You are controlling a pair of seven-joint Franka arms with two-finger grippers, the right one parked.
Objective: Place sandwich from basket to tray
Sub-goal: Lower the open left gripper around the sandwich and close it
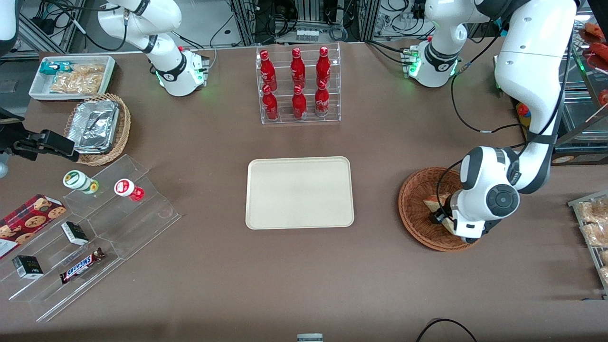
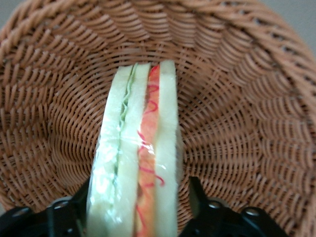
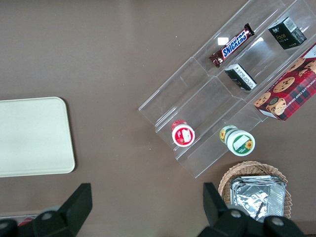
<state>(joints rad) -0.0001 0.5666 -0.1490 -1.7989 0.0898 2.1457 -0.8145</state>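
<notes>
The sandwich [image 2: 138, 153], a wedge of pale bread with green and red-orange layers in clear wrap, stands on edge in the reddish-brown woven basket [image 2: 237, 98]. My left gripper [image 2: 138, 193] is down in the basket, open, with one finger on each side of the sandwich. One black fingertip [image 2: 195, 190] stands a small gap off the bread; the other sits close against the wrap. In the front view the gripper [image 1: 439, 218] is low inside the basket [image 1: 413, 209], and a corner of the sandwich [image 1: 434, 203] shows beside it. The cream tray [image 1: 299, 192] lies flat at mid-table, bare.
A clear rack of red bottles [image 1: 298, 85] stands farther from the front camera than the tray. Toward the parked arm's end lie a tan basket of foil containers [image 1: 97, 128], a white snack bin [image 1: 71, 76] and a stepped acrylic display [image 1: 95, 228]. Packaged snacks [image 1: 591, 223] sit at the working arm's end.
</notes>
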